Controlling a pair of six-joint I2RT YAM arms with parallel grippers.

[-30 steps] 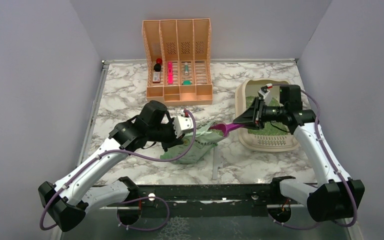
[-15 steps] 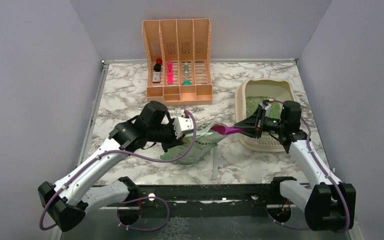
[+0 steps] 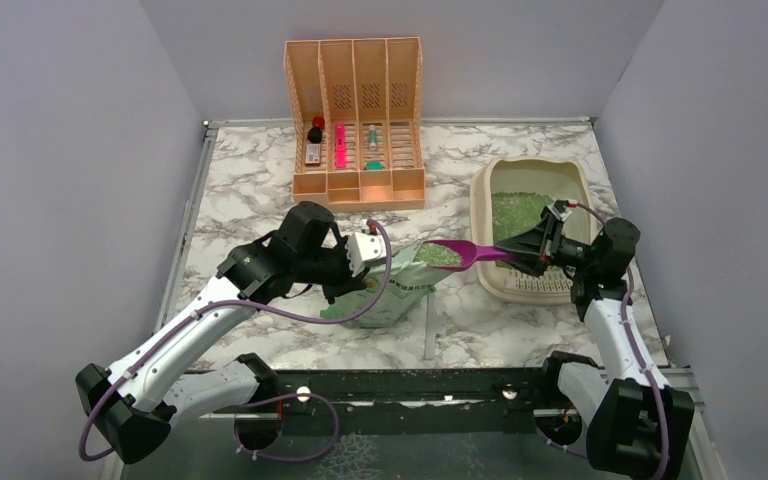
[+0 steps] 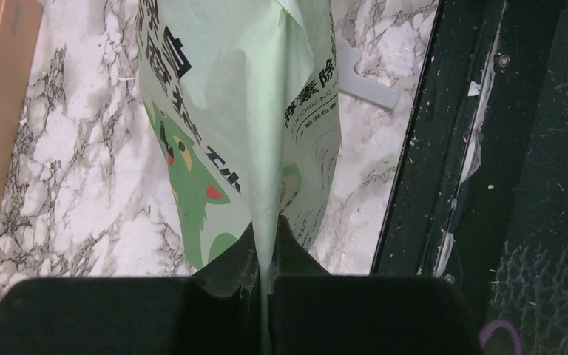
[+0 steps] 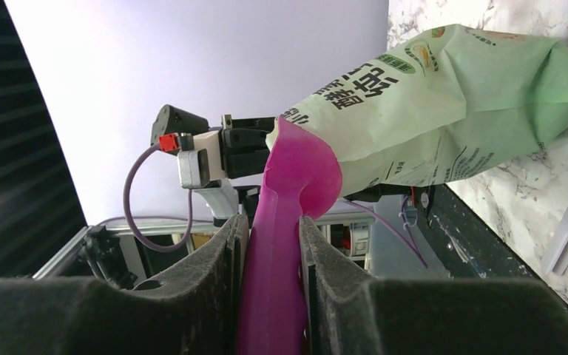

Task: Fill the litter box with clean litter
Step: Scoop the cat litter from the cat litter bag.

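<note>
The beige litter box stands at the right, with a layer of green clean litter in its far half. My right gripper is shut on the handle of a magenta scoop, which reaches left over the box's near-left rim. The scoop's bowl holds clean litter at the mouth of the pale green bag. In the right wrist view the gripper clamps the scoop, and the bag lies beyond. My left gripper is shut on a fold of the bag.
A peach slatted file organizer with pens and small items stands at the back centre. A grey strip lies on the marble near the bag. The black front rail runs along the near edge. Walls close in on both sides.
My right gripper has drawn back to the right, pulling the scoop out of the bag with green litter in its bowl. The left arm and bag held still.
</note>
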